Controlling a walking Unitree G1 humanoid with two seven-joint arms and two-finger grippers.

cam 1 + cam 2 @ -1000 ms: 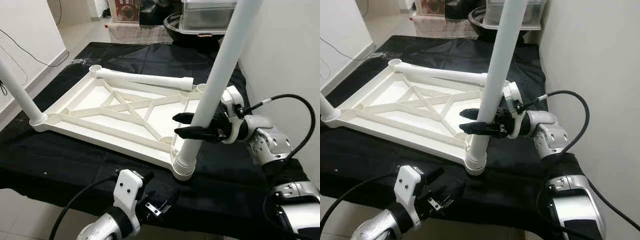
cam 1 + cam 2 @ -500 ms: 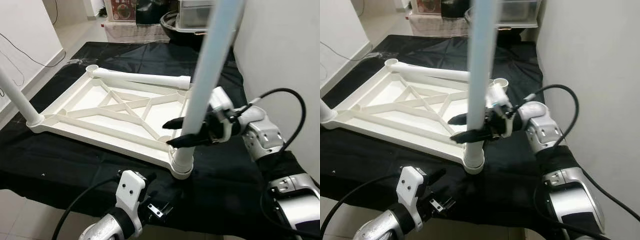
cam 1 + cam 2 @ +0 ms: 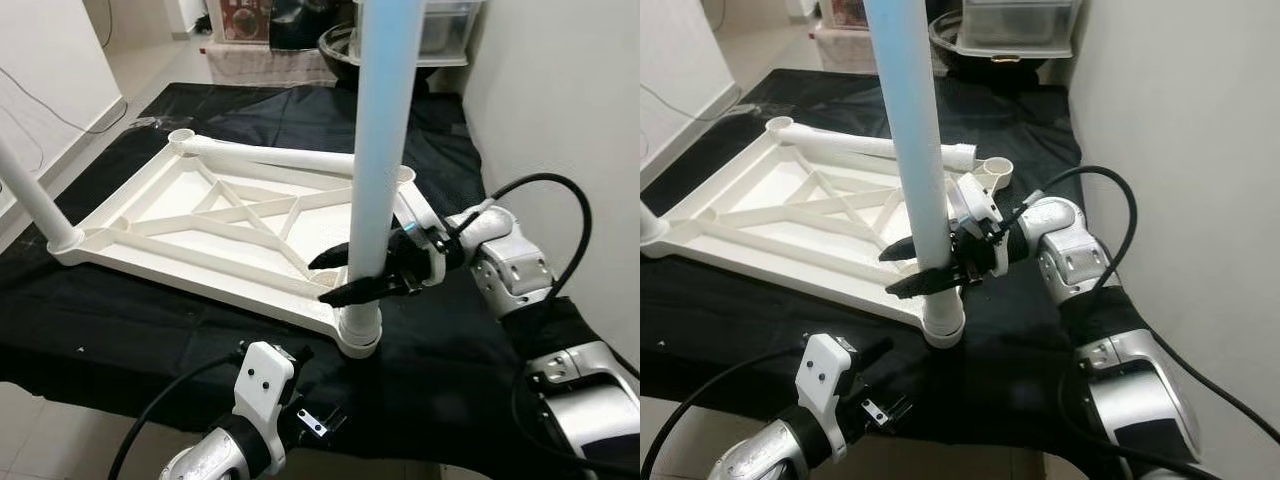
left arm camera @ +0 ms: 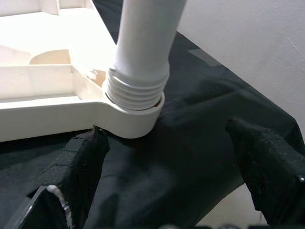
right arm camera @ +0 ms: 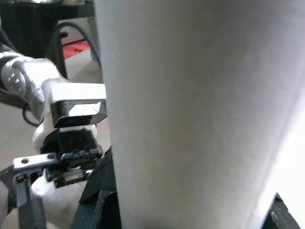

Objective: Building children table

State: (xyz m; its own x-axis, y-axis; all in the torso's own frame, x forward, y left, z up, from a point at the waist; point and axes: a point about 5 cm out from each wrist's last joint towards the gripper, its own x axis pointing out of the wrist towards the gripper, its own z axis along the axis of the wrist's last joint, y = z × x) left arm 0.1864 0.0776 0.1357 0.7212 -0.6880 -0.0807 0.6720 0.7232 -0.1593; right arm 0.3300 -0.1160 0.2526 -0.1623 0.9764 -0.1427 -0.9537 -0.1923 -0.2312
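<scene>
Currently, our right gripper clamps its two black fingers around the upright white table leg, low down just above the threaded end, so the leg can be turned into the corner socket. We keep our left gripper spread wide, near that socket, not touching. The upturned tabletop lies on the black cloth; a loose leg rests across its far edge.

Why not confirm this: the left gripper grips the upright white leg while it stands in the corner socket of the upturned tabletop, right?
Wrong arm. The right gripper grips the upright leg, as the left eye view shows; the left gripper waits open below the tabletop's corner socket.
</scene>
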